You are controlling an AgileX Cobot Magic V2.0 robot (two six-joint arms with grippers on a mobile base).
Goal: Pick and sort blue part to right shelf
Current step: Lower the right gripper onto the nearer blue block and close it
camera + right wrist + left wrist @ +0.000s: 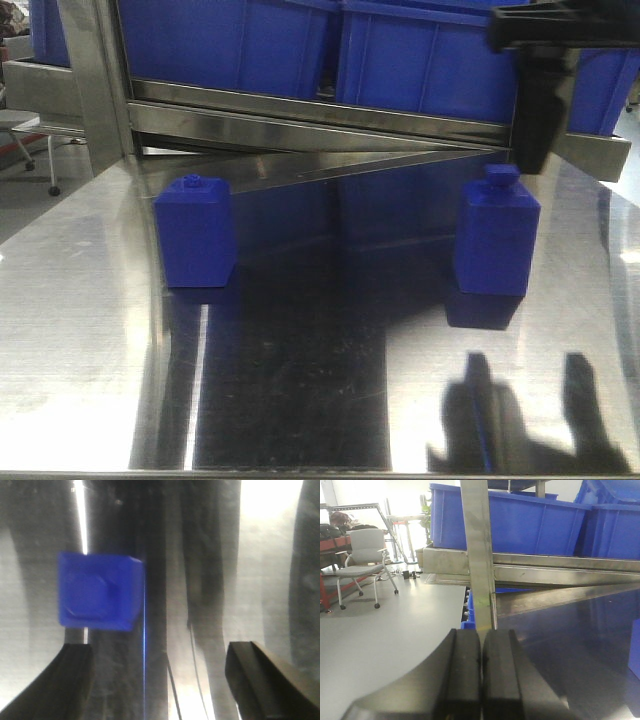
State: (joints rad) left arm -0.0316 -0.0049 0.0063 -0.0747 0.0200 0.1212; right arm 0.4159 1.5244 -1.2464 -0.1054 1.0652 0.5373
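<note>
Your left fingers [460,670] are pressed together, with only a thin seam between them and nothing held. They point toward a steel upright of the right shelf [479,555]. Your right fingers [270,680] are spread wide and empty, with only bare tabletop [200,580] showing between them. The blue part [497,240] stands upright on the tabletop, right of centre and just in front of the shelf's lower rail. In the right wrist view it sits ahead of the left-hand finger, outside the gap and touching neither finger. That view is slightly blurred, but its top shows as a square face with a raised cap and you can make out the edges. The studded block [195,232] stands well apart from it, to the left on the tabletop. The right arm [545,100] is cut off by the frame's top edge and covers part of the blue bins [400,60]. Glare and dark reflections on the steel blur the bases of both blocks. An office chair [365,555] stands off to the left, beyond the tabletop.
</note>
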